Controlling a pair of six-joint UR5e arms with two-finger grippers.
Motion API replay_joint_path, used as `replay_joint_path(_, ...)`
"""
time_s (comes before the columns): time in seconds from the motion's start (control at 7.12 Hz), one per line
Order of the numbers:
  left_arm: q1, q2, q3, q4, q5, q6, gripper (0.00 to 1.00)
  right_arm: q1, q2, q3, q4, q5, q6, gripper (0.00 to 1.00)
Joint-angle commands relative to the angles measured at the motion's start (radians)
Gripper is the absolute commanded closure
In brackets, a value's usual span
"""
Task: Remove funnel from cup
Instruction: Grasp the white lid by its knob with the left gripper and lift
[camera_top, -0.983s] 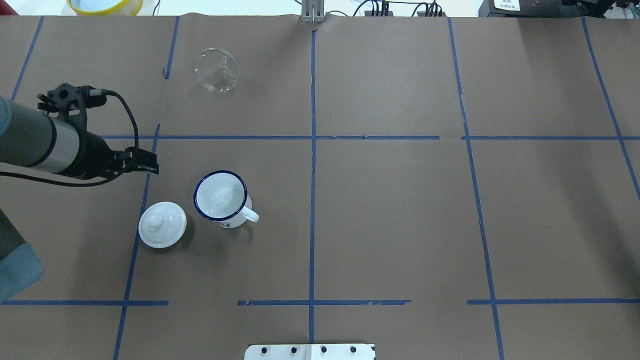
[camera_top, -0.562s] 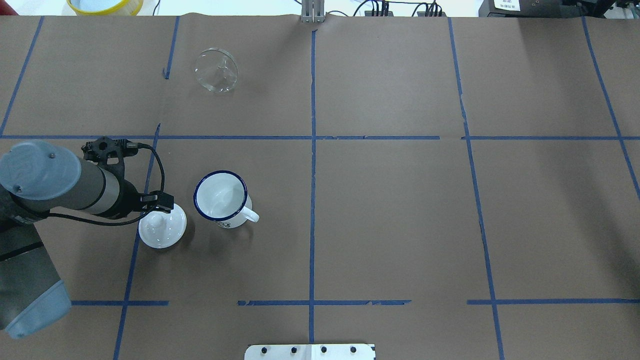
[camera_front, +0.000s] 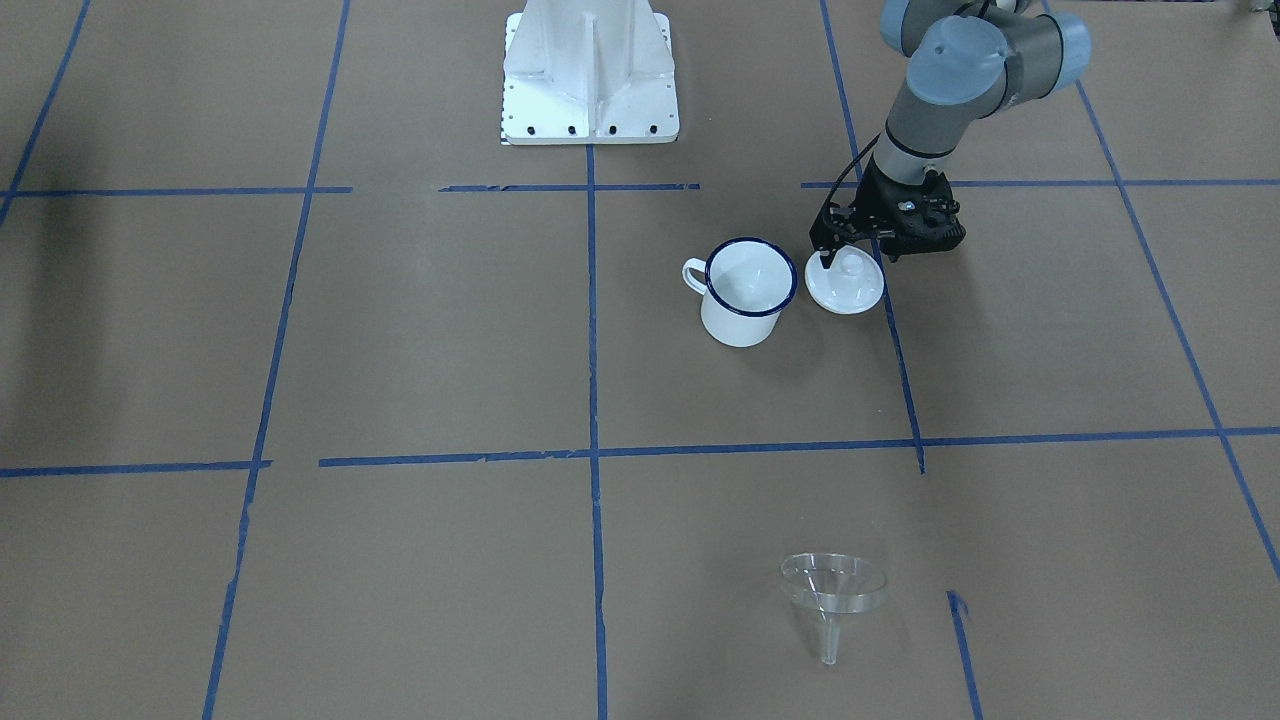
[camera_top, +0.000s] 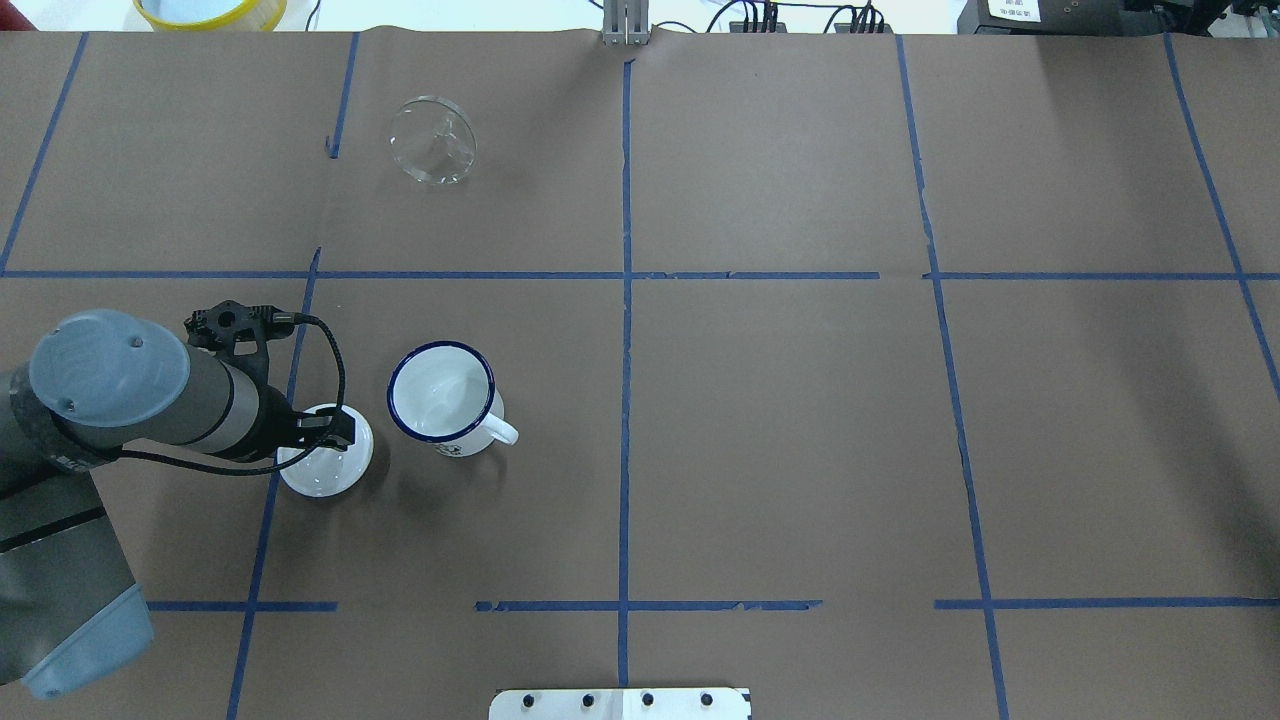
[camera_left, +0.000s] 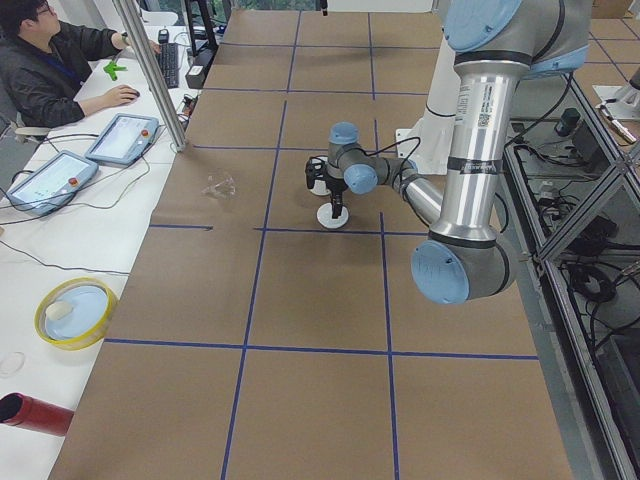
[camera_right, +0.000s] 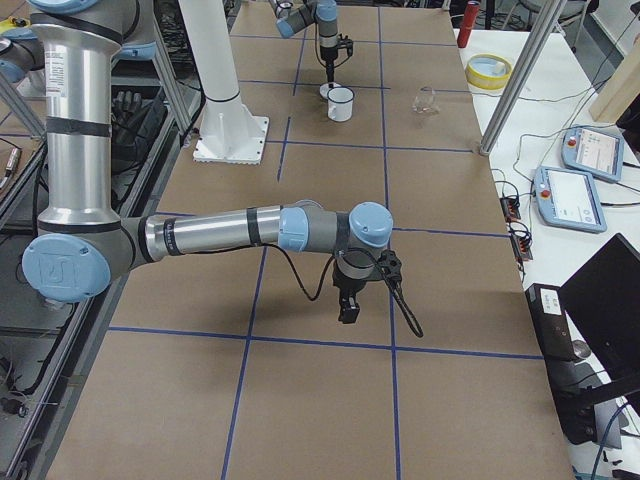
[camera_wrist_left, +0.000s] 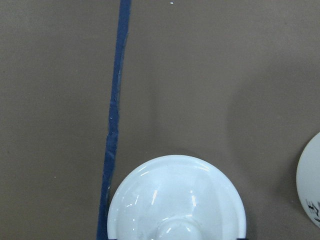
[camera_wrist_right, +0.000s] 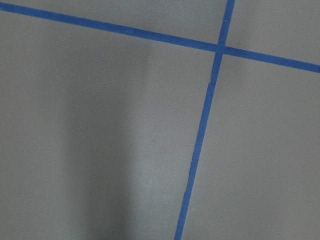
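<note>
The clear funnel lies on its side on the brown table, far from the cup; it also shows in the front view. The cup, a white mug with a dark blue rim, stands upright and empty. My left gripper is open and hangs low over the white knobbed lid beside the cup, its fingers on either side of the knob. The left wrist view shows the lid just below. My right gripper hovers over bare table far away; I cannot tell if it is open or shut.
A yellow-rimmed bowl sits past the far edge on the left. The robot's white base plate stands at the near middle. Blue tape lines cross the table. An operator sits at the side bench.
My left arm has swung back from the far left toward me and come down over the white lid. Cup, lid and funnel have not moved.
</note>
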Motion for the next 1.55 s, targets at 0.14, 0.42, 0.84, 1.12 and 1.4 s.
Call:
replay_joint_path(0.14,-0.002,0.000,-0.011,0.000,0.000,-0.001,0.98,0.000,0.000,0.000,0.000,0.000,0.000,0.00)
replay_joint_path(0.42,-0.014,0.000,-0.036,0.002,0.000,0.001,1.00,0.000,0.000,0.000,0.000,0.000,0.000,0.00)
replay_joint_path(0.84,-0.057,0.014,-0.199,0.111,-0.003,0.007,1.00,0.000,0.000,0.000,0.000,0.000,0.000,0.00)
replay_joint_path(1.12,-0.060,-0.029,-0.348,0.311,-0.006,0.009,1.00,0.000,0.000,0.000,0.000,0.000,0.000,0.00)
replay_joint_path(1.4,-0.059,-0.336,-0.260,0.581,-0.008,0.007,1.00,0.000,0.000,0.000,0.000,0.000,0.000,0.00)
